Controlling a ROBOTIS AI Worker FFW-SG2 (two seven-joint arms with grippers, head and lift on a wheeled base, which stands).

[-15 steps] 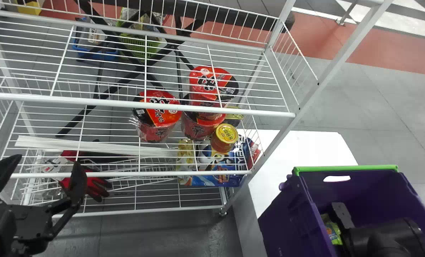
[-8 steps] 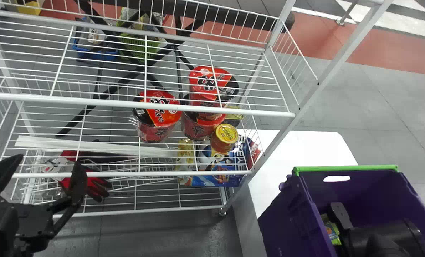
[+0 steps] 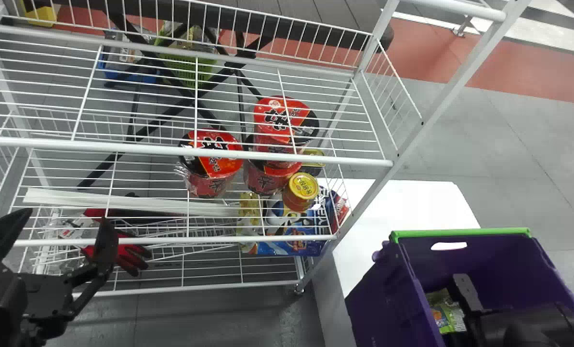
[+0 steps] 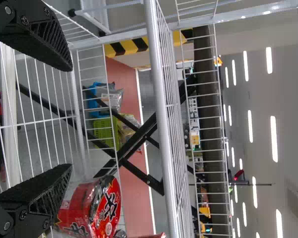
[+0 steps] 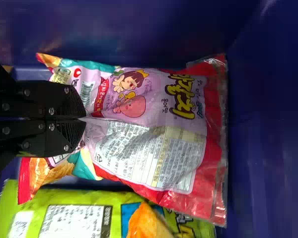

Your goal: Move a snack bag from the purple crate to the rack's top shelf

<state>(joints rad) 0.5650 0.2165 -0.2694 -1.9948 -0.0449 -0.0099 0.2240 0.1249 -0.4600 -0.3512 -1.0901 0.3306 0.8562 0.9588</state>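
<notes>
Inside the purple crate [image 3: 383,299], at the lower right of the head view, is my right gripper, its black wrist part [image 3: 523,325] showing above the crate floor. The right wrist view has the right gripper [image 5: 84,119] with its two fingers together, pinching a fold of the pink and red snack bag [image 5: 184,144]. A green snack bag [image 5: 74,213] lies beside it. My left gripper [image 3: 61,219] is parked open in front of the rack; in the left wrist view, the left gripper [image 4: 70,118] has nothing between its fingers. Highest in the head view is a wire shelf [image 3: 162,91].
Red noodle cups [image 3: 210,164], a yellow-lidded can [image 3: 302,187] and a blue pack [image 3: 287,241] stand on the rack below the upper wires. A white rack post [image 3: 441,106] rises between shelves and crate. The crate stands on a white table [image 3: 407,202].
The head view has shifted slightly, so rack and crate sit a little differently in it. My right arm has moved slightly right within the crate, uncovering more of the green bag. The left gripper keeps still.
</notes>
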